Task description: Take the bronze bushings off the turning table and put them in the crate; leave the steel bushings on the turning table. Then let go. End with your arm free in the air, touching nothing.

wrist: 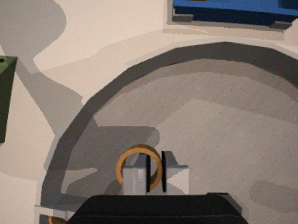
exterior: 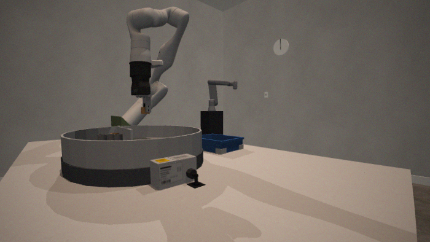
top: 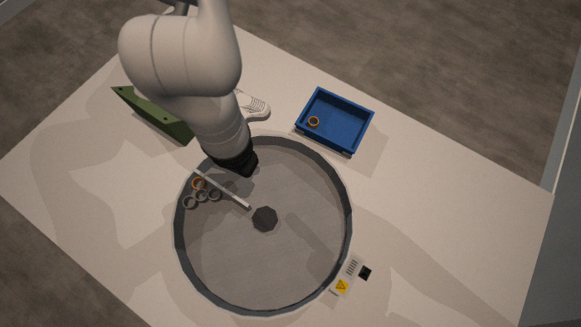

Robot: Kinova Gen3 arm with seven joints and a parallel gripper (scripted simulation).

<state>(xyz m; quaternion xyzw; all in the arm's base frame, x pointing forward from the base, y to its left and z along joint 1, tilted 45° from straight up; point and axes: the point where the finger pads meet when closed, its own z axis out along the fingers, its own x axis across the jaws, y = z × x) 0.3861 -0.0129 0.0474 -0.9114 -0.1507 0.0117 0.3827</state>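
Observation:
My gripper (exterior: pixel 146 110) (wrist: pixel 155 164) is shut on the wall of a bronze bushing (exterior: pixel 143 110) (wrist: pixel 120 169), one finger inside the ring, held above the turning table (top: pixel 270 270) (exterior: pixel 107 153) (wrist: pixel 225 115). In the top view the arm hides the bushing. Another bronze bushing (top: pixel 192 184) (wrist: pixel 56 220) stands on the turning table near the rim, beside the light bar (top: pixel 226 191). Three steel bushings (top: pixel 189 207) (top: pixel 201 201) (top: pixel 214 199) stand close by it. The blue crate (top: pixel 346 130) (exterior: pixel 221 144) (wrist: pixel 235 12) holds one bronze bushing (top: pixel 313 127) in its left corner.
The turning table has a raised rim and a dark hub (top: pixel 265 219). A green wedge-shaped block (top: pixel 145 109) (exterior: pixel 118 120) (wrist: pixel 6 95) lies behind it. A grey box (top: pixel 352 266) (exterior: pixel 172 173) and a small black device (top: pixel 365 272) (exterior: pixel 191 173) stand at its front.

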